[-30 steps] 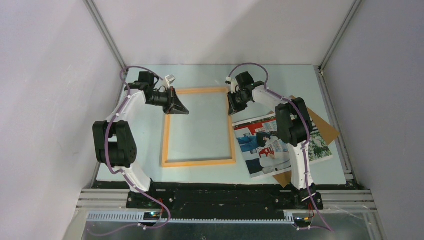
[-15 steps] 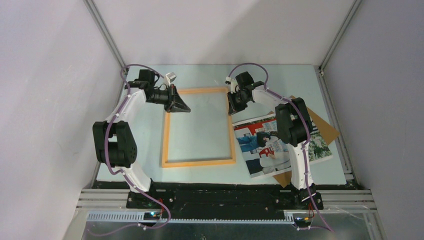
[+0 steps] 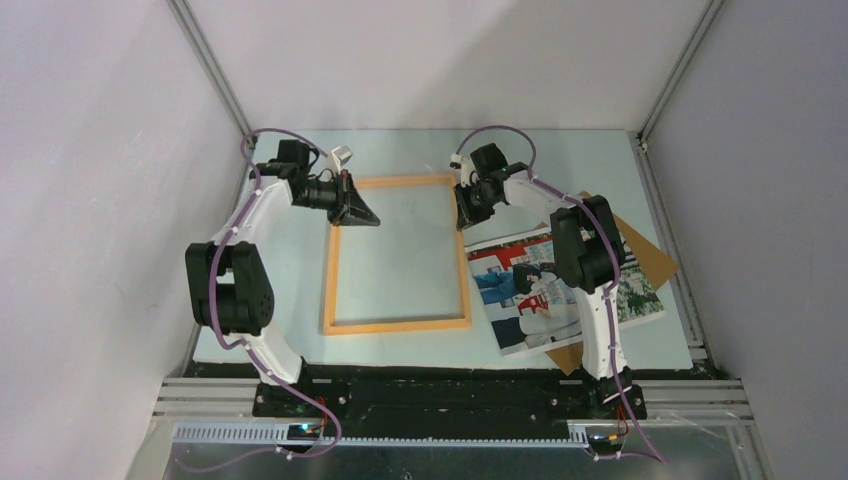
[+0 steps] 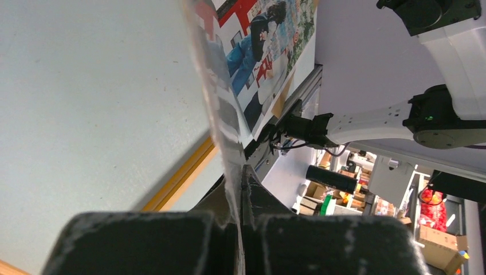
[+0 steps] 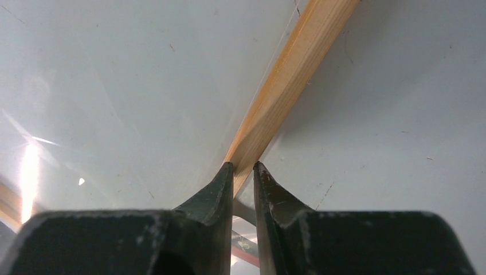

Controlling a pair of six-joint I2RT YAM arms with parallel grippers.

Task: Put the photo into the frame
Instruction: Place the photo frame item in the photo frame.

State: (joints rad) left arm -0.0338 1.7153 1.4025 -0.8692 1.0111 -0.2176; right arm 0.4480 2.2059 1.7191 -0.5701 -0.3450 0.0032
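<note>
The light-orange frame [image 3: 398,325] lies flat mid-table. The photo [image 3: 560,290] lies to its right, partly under my right arm, and also shows in the left wrist view [image 4: 269,40]. My left gripper [image 3: 365,215] is at the frame's far left corner. In the left wrist view [image 4: 238,169] it is shut on a thin clear pane [image 4: 215,103], seen edge-on and raised over the frame [image 4: 183,175]. My right gripper [image 3: 467,222] is at the frame's far right corner. In the right wrist view [image 5: 243,166] its jaws are closed on the frame's wooden bar [image 5: 292,69].
A plain brown backing board [image 3: 645,255] lies under the photo at the right. The pale table mat [image 3: 600,160] is walled in by white panels on the left, back and right. The arm bases stand at the near edge.
My left gripper has stayed almost in place with the clear pane. The right gripper, frame and photo have not visibly moved.
</note>
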